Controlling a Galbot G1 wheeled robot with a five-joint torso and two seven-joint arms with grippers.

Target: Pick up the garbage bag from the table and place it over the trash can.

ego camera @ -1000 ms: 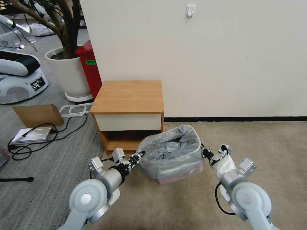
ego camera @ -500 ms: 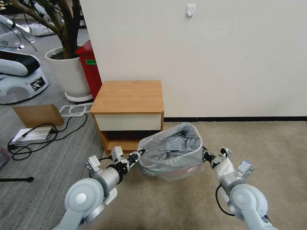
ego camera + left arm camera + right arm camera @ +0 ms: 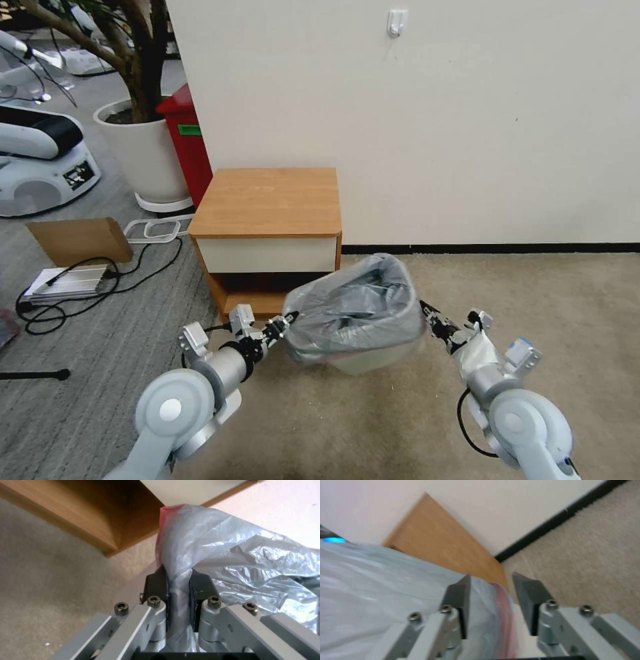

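Observation:
The garbage bag [image 3: 347, 312] is a wrinkly grey film draped over the trash can [image 3: 363, 364], whose beige wall shows below the film on the near side. The can stands on the carpet just in front of the table [image 3: 267, 200]. My left gripper [image 3: 288, 325] is at the bag's left edge. In the left wrist view my left gripper [image 3: 178, 580] is shut on a fold of the bag [image 3: 233, 555] near its pinkish rim. My right gripper [image 3: 427, 312] is at the bag's right edge. In the right wrist view my right gripper [image 3: 491, 580] stands open, with the bag's rim [image 3: 501, 610] loose between its fingers.
A red bin [image 3: 187, 143] and a white plant pot [image 3: 143, 157] stand left of the table, against the wall. Cardboard [image 3: 80, 240], a cable [image 3: 100, 273] and another robot's base [image 3: 40, 160] lie on the left floor. Open carpet [image 3: 533, 293] stretches to the right.
The bag has shifted a little left and away from me, and beige wall now shows under its near edge. My right gripper has opened; my left gripper stays on the bag.

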